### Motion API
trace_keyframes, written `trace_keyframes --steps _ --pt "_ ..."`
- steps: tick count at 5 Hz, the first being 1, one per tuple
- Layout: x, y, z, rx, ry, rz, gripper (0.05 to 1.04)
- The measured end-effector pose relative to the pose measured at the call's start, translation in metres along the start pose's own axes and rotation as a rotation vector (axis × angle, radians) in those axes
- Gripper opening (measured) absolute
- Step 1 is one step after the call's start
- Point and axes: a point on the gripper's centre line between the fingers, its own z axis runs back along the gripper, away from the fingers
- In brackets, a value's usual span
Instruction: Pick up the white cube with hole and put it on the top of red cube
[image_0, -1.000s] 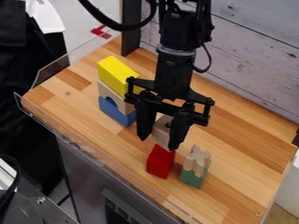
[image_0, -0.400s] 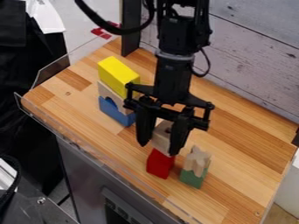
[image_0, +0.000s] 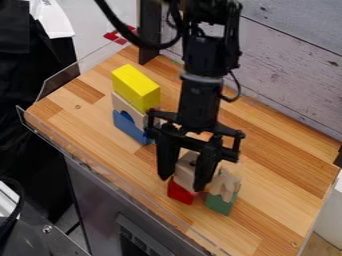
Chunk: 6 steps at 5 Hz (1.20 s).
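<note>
- White cube held over the wooden surface (image_0: 280, 175), the broadest thing beneath me.
- My black gripper (image_0: 182, 183) points downward, its fingers closed in on two opposite sides of the white cube (image_0: 186, 169).
- Yellow block (image_0: 136, 88), long and smooth, tops a stack near me.
- Blue arch (image_0: 128, 127) is at the bottom of that stack, a pale wooden arch (image_0: 123, 105) between it and the yellow.
- My cube looks more like pale beige wood than white, flat-faced and plain; I can't make out its hole clearly. It is right above the red cube (image_0: 180, 193), partly hiding it; touching or not, I can't tell.
- Green block (image_0: 218, 204), near the red, bears a pale cross-shaped piece (image_0: 227, 185).
</note>
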Motion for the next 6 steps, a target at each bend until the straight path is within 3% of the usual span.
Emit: trace_keyframes --steps 4,5,6 --pt "0.0044 0.0101 0.0032 -0.024 -0.01 0.027 0.567" --pt "0.0041 0.0097 0.0032 -0.026 -0.008 0.023 0.638" --pt "0.0017 0.0088 0.0046 -0.029 0.009 -0.002 0.917"
